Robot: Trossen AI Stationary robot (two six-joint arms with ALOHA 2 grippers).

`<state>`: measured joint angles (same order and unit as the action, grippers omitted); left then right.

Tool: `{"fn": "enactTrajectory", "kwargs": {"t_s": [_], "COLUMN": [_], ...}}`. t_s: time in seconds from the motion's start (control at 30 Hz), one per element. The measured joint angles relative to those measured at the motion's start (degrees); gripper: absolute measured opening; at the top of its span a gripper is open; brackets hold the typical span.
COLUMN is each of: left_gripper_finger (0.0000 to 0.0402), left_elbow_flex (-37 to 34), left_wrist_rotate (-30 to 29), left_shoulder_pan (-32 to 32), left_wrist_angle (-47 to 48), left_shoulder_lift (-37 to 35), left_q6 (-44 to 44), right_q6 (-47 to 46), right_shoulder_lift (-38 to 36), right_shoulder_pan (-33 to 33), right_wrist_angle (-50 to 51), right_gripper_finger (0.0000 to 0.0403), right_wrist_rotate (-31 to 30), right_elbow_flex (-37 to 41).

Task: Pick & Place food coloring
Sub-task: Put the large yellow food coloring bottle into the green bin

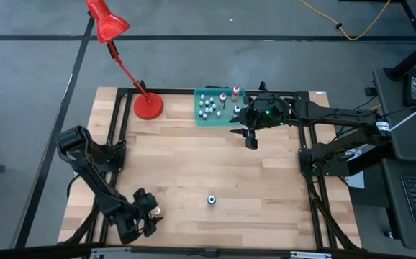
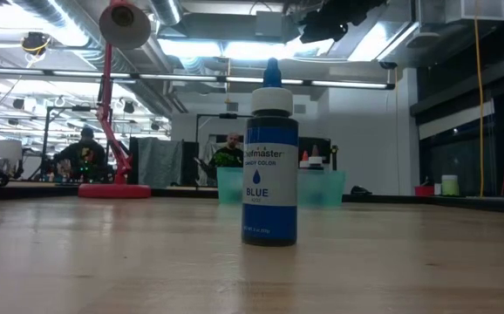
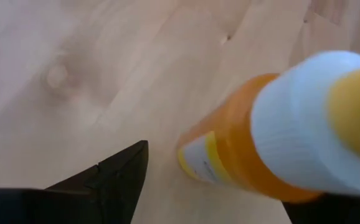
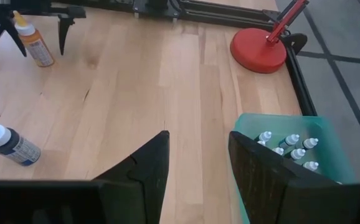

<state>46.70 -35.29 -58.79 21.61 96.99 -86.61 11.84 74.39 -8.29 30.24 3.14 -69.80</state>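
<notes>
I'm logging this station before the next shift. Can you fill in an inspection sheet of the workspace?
Surface: wooden table, bare between items.
Job's things: blue bottle upright near the front edge; orange bottle upright between the left gripper's fingers; more small bottles in the teal tray.
Clutter: red desk lamp at the back.
Grippers: left gripper open around the orange bottle; right gripper open, empty, beside the tray.
Cables: yellow cable on the floor.
Surroundings: people at desks behind.
</notes>
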Motion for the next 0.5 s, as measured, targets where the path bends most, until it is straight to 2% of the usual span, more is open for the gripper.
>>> {"fn": "enactTrajectory", "kwargs": {"t_s": [0.17, 0.4, 0.43, 0.5], "left_gripper_finger": [0.0252, 0.0112, 0.0099, 0.0097], "left_elbow_flex": [0.0, 0.3, 0.4, 0.9], "left_wrist_rotate": [-1.1, -1.8, -2.1, -2.5], "left_shoulder_pan": [0.5, 0.9, 1.0, 1.7], "left_wrist_angle": [0.0, -0.7, -0.5, -0.3], "left_shoulder_lift": [0.7, 0.2, -0.3, -2.0], "left_q6": [0.2, 0.5, 0.9, 2.4], "right_q6": [-1.2, -1.1, -1.1, -1.2], "right_shoulder_lift": [0.0, 0.0, 0.0, 0.0], "right_shoulder_pan": [0.0, 0.0, 0.0, 0.0], "right_wrist_angle": [0.0, 0.0, 0.0, 0.0], "right_gripper_finger": [0.0167, 0.0167, 0.0167, 0.0167], "right_wrist_rotate": [0.0, 0.0, 0.0, 0.0], "right_elbow_flex": [0.0, 0.0, 0.0, 0.0]}}
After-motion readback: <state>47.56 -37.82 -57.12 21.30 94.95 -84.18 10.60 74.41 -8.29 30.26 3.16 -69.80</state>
